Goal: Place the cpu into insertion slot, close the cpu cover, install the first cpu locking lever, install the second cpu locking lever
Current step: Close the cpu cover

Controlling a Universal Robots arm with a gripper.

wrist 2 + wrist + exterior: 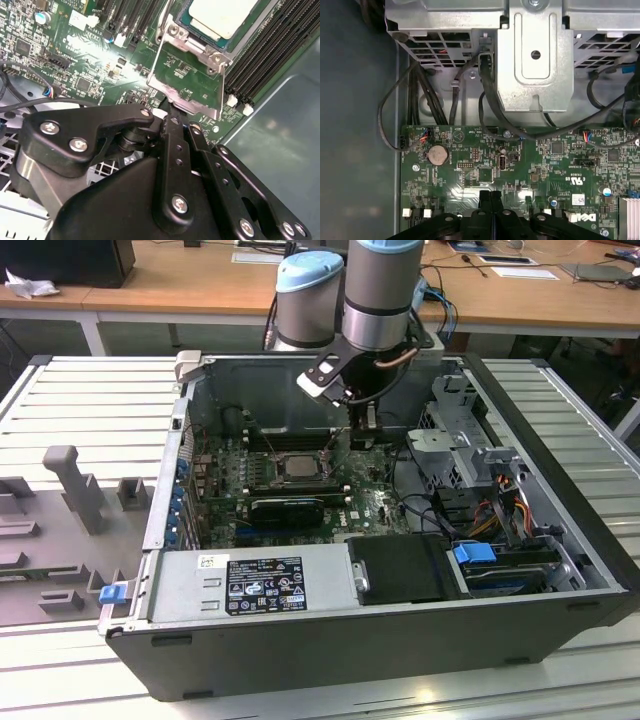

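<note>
The cpu lies flat in the insertion slot on the green board inside the open computer case. Its silvery top also shows in the second wrist view. The cpu cover, a thin silvery frame, stands swung up off the socket, with green board visible through its window. My gripper meets the cover's free edge with its black fingers pressed together on it. In the first wrist view the gripper has no gap between its fingers. In the exterior view the gripper hangs just to the right of the socket.
Long black memory slots run beside the socket, close to the case wall. A metal drive cage with black cables and a coin battery lie beyond the gripper. The power supply fills the case's near side.
</note>
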